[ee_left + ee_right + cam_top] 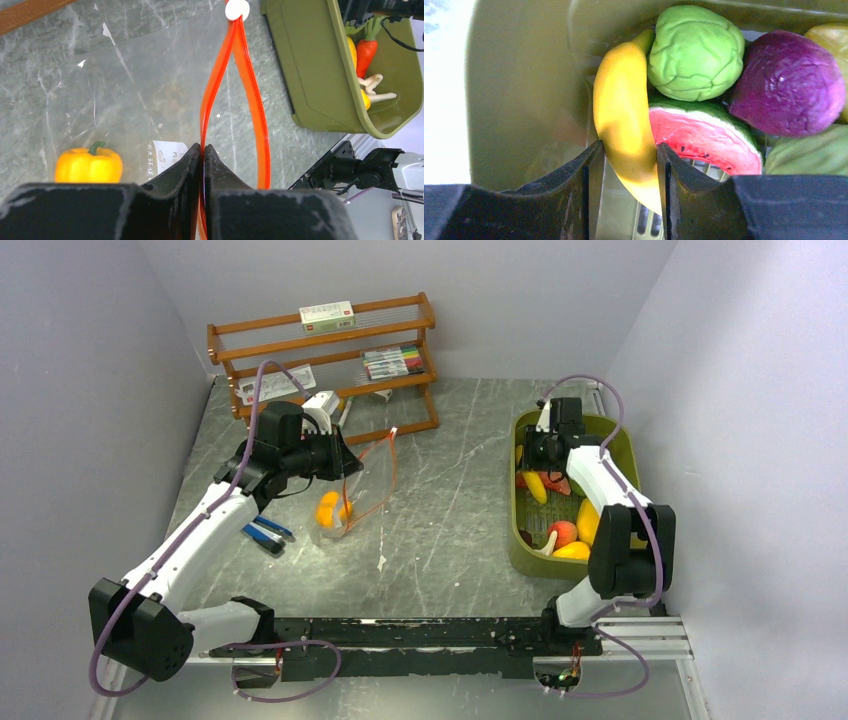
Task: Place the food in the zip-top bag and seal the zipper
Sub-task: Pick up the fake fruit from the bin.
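My left gripper (pixel 345 462) is shut on the near strand of the red-orange zipper (pixel 260 125) and holds the clear zip-top bag (pixel 365 480) up with its mouth open. A yellow toy pepper (pixel 89 165) lies inside the bag (pixel 125 100). The zipper's white slider (pixel 236 9) is at the far end. My right gripper (pixel 530 452) is down in the olive-green bin (pixel 520 540), its fingers closed against both sides of a yellow banana (pixel 621 115). A green cabbage (pixel 696 50), a purple piece (pixel 789 82) and a watermelon slice (pixel 704 135) lie beside it.
A wooden rack (pixel 330 360) with marker pens (pixel 392 362) and a small box stands at the back left. A blue tool (pixel 265 533) lies by the left arm. The bin (pixel 310 65) also holds a carrot (pixel 367 50) and several more toy pieces. A black rail (pixel 420 635) runs along the near edge.
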Action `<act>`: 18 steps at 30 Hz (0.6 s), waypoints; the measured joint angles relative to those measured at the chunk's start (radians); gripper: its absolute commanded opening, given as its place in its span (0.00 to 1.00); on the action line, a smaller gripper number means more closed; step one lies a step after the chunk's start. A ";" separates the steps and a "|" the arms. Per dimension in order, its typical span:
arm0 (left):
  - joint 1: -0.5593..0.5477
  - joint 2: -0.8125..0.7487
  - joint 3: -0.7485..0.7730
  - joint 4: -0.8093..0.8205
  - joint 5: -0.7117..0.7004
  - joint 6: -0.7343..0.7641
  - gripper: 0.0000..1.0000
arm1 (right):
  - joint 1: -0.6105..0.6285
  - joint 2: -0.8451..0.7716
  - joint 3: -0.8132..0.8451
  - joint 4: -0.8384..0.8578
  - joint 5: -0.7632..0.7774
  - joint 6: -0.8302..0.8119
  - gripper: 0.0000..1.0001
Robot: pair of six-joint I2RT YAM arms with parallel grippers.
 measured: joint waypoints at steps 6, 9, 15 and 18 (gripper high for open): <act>0.000 -0.007 0.000 0.000 -0.003 -0.003 0.07 | 0.000 -0.101 -0.019 0.001 0.010 0.058 0.31; 0.000 -0.008 0.000 0.000 -0.010 -0.003 0.07 | 0.000 -0.140 -0.021 -0.002 0.006 0.072 0.31; 0.000 -0.008 -0.001 0.001 -0.013 -0.010 0.07 | 0.001 -0.229 -0.064 -0.026 0.015 0.099 0.29; 0.000 -0.008 -0.005 0.011 -0.013 -0.017 0.07 | 0.000 -0.249 -0.068 -0.040 0.045 0.111 0.29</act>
